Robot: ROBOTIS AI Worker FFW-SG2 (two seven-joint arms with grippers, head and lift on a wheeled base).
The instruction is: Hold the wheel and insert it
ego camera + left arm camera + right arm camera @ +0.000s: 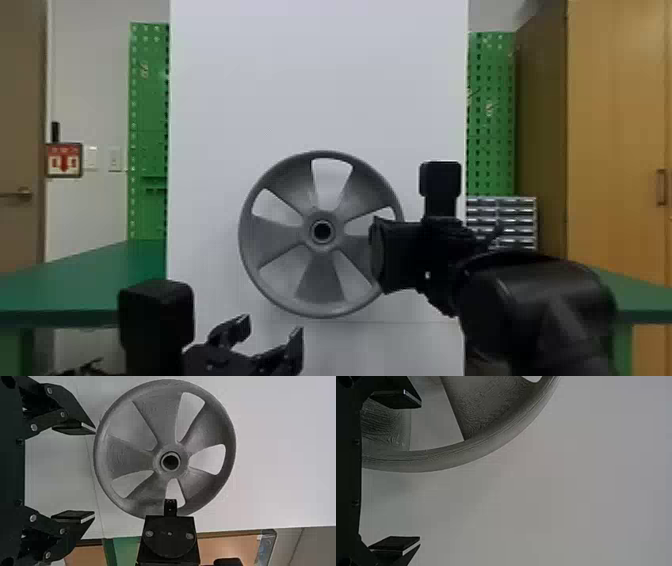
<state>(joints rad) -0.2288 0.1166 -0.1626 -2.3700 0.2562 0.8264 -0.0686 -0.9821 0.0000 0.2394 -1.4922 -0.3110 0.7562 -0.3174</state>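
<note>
Behind the grey, five-spoked, plastic-looking wheel (pixel 320 287) stands a tall, flat white panel (pixel 320 75). The wheel is upright, its round hub (pixel 306 234) turned towards the robot, presumably so that the dark central bore (pixel 322 231) can line up with whatever it must fit. The black right claw (pixel 420 471) is at the wheel's right side, its flat fingers apart with part of the rim (pixel 431 463) visible between them, which suggests it has just let go of that edge. The black left claw (pixel 271 327) is below and left of the wheel, also spread, likely just waiting clear. Whether either claw touches the rim I cannot tell. What bears the wheel, and what lies behind its bore, is hidden; the right arm (pixel 530 300) ends in a dark shape covering some of the right rim, and the right wrist view cuts the wheel short.
</note>
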